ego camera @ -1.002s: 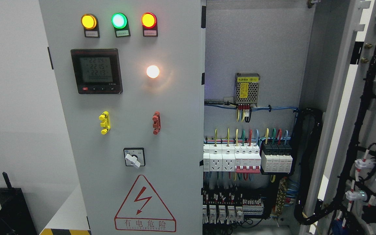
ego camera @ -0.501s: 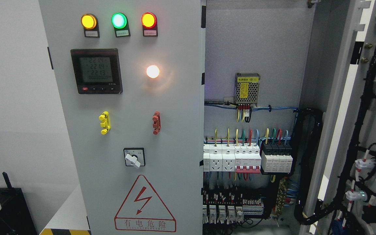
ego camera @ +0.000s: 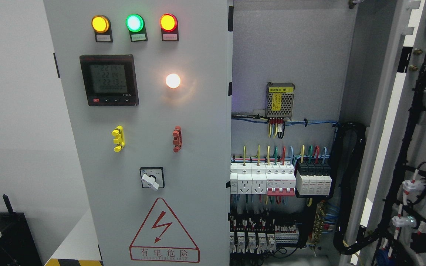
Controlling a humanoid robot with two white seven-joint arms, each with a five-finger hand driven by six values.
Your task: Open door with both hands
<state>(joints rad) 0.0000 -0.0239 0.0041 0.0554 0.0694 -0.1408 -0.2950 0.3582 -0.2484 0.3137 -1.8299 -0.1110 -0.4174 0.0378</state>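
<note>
A grey electrical cabinet fills the head view. Its left door (ego camera: 198, 122) is shut and carries three lit lamps (ego camera: 134, 23), a digital meter (ego camera: 108, 80), a glowing white lamp (ego camera: 173, 81), a yellow handle (ego camera: 118, 138), a red handle (ego camera: 177, 138), a rotary switch (ego camera: 152, 178) and a red warning triangle (ego camera: 164, 232). The right door (ego camera: 416, 122) stands swung open at the far right, its inner side strung with black cable looms. Between them the interior shows a power supply (ego camera: 280, 99), breakers (ego camera: 280, 180) and coloured wires. Neither hand shows.
A white wall lies left of the cabinet. A black box (ego camera: 2, 236) with a small antenna sits at the lower left beside a white ledge (ego camera: 78, 244). Thick black cable bundles (ego camera: 350, 184) hang along the cabinet's right inner wall.
</note>
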